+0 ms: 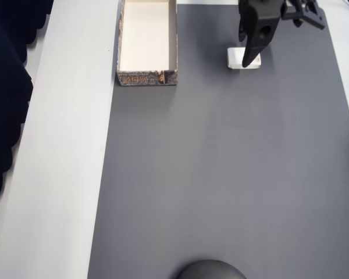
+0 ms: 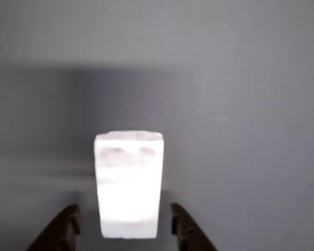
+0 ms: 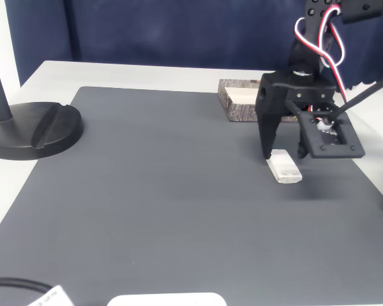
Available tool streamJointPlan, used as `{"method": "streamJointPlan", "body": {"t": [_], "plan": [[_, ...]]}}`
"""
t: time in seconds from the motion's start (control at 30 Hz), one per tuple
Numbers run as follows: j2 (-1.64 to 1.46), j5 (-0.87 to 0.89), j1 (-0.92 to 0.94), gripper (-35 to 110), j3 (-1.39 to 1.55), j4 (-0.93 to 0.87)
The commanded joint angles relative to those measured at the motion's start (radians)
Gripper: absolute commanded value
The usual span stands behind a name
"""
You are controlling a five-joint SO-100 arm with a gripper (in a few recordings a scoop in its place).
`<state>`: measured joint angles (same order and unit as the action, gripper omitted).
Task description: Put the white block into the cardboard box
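We find the jaws [image 2: 126, 226] spread wide, holding nothing, one tip on each side of the white block [image 2: 128, 183], which lies flat on the grey surface [image 1: 221, 174] between them. We judge this straddle to be the set-up for closing on the block's narrow sides. The cardboard box [image 1: 146, 77] stands well apart from the jaws, open side up; its cream inside holds nothing.

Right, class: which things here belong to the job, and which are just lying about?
Job: block, box, gripper open, straddling the block.
Lying about: mat, black stand base, white card at the front edge.
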<state>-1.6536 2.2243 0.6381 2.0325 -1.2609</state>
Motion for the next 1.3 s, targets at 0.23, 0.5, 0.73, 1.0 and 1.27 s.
{"method": "streamJointPlan", "body": {"t": [0.23, 0.5, 0.73, 1.0, 1.27], "plan": [[-0.005, -0.006, -0.021, 25, -0.020, 0.009], [0.008, -0.014, -0.026, 26, -0.015, 0.015], [0.014, -0.018, -0.028, 26, -0.008, 0.026], [0.025, -0.015, -0.020, 25, 0.003, 0.035], [0.044, -0.015, -0.021, 24, 0.011, 0.058]]}}
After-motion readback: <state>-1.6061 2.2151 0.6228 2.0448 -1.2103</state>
